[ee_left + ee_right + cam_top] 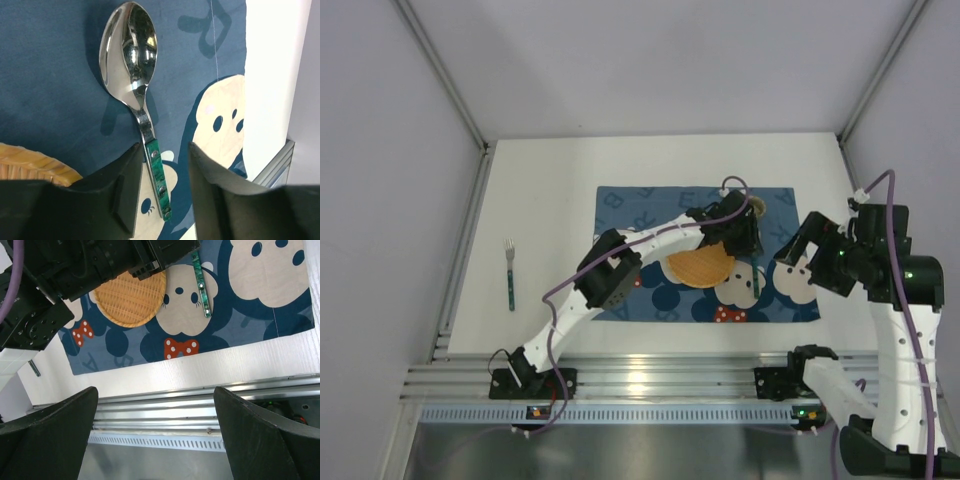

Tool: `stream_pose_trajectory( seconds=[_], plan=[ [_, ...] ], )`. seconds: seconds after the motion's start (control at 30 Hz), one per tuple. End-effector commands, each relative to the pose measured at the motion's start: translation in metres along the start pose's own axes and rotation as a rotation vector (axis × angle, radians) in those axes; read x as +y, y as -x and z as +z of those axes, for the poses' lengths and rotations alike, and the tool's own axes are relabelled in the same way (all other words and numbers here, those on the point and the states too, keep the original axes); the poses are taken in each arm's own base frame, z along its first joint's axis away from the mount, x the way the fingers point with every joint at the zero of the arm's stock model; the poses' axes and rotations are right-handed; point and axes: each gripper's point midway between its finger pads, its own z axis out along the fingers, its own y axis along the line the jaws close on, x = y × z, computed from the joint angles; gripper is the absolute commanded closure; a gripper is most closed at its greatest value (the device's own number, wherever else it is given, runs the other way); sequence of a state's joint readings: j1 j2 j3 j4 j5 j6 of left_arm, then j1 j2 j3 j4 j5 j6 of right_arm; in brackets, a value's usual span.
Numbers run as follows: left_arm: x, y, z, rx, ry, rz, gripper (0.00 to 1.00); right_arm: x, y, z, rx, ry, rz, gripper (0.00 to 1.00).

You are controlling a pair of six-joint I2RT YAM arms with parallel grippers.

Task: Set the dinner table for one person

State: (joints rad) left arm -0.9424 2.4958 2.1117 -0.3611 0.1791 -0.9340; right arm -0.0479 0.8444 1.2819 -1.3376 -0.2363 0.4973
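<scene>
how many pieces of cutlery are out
2. A fork on the bare table left of the placemat; a spoon on the placemat beside the woven plate, under the left gripper. Arms may hide more.

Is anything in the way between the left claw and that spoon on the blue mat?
Nothing visible. The left gripper is open over the spoon, with one finger on each side of its green handle. The woven plate lies off to one side on the placemat.

White dinner table [545, 190]; blue placemat [630, 210] (cartoon bears); green-handled spoon [136, 75].
</scene>
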Motion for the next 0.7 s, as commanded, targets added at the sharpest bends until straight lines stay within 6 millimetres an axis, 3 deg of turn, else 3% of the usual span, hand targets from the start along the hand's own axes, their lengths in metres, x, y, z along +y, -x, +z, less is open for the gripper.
stream_pose_trajectory(
  seconds=[0.0, 0.03, 0.07, 0.1, 0.13, 0.17, 0.2, 0.23, 0.27, 0.3, 0.33, 0.37, 0.43, 0.47, 0.53, 0.57, 0.67],
  plan=[
    [-0.059, 0.033, -0.056, -0.080, -0.114, 0.049, 0.51, -0.009, -0.018, -0.004, 0.074, -0.044, 0.011, 0.00],
    [-0.068, 0.043, -0.080, -0.111, -0.123, 0.091, 0.49, -0.009, -0.016, -0.004, 0.067, -0.044, 0.009, 0.00],
    [-0.060, 0.058, -0.095, -0.137, -0.106, 0.090, 0.48, -0.009, -0.016, -0.004, 0.068, -0.045, 0.011, 0.00],
    [-0.034, 0.053, -0.100, -0.119, -0.050, 0.077, 0.48, -0.008, -0.015, -0.004, 0.064, -0.043, 0.011, 0.00],
    [-0.020, 0.059, -0.113, -0.126, -0.027, 0.067, 0.48, -0.008, -0.014, -0.004, 0.062, -0.041, 0.011, 0.00],
    [-0.014, 0.088, -0.155, -0.198, -0.035, 0.043, 0.48, -0.006, -0.014, -0.003, 0.062, -0.034, 0.012, 0.00],
    [0.031, 0.078, -0.159, -0.182, 0.046, 0.015, 0.48, -0.005, -0.013, -0.001, 0.066, -0.030, 0.015, 0.00],
    [0.034, 0.091, -0.202, -0.252, 0.056, 0.045, 0.48, -0.003, -0.012, 0.000, 0.066, -0.023, 0.019, 0.00],
    [0.060, 0.094, -0.219, -0.272, 0.124, 0.038, 0.47, -0.001, -0.011, 0.001, 0.070, -0.013, 0.019, 0.00],
    [0.114, 0.094, -0.237, -0.278, 0.242, -0.004, 0.47, 0.000, -0.010, 0.003, 0.072, -0.009, 0.024, 0.00],
    [0.141, 0.097, -0.274, -0.326, 0.350, 0.016, 0.47, 0.002, -0.007, 0.005, 0.070, -0.004, 0.025, 0.00],
    [0.195, 0.094, -0.296, -0.324, 0.467, -0.039, 0.46, 0.004, -0.007, 0.007, 0.073, 0.004, 0.029, 0.00],
    [0.246, 0.082, -0.346, -0.313, 0.649, -0.025, 0.44, 0.007, -0.006, 0.012, 0.088, 0.018, 0.041, 0.00],
    [0.289, 0.077, -0.373, -0.307, 0.751, -0.096, 0.44, 0.009, -0.003, 0.013, 0.087, 0.026, 0.043, 0.00],
    [0.327, 0.063, -0.409, -0.271, 0.856, -0.134, 0.44, 0.013, -0.001, 0.016, 0.098, 0.035, 0.051, 0.00],
    [0.361, 0.049, -0.435, -0.251, 0.934, -0.232, 0.43, 0.015, 0.000, 0.016, 0.099, 0.045, 0.056, 0.00],
    [0.405, 0.022, -0.470, -0.210, 0.990, -0.388, 0.43, 0.020, 0.001, 0.018, 0.109, 0.058, 0.069, 0.00]
  ],
)
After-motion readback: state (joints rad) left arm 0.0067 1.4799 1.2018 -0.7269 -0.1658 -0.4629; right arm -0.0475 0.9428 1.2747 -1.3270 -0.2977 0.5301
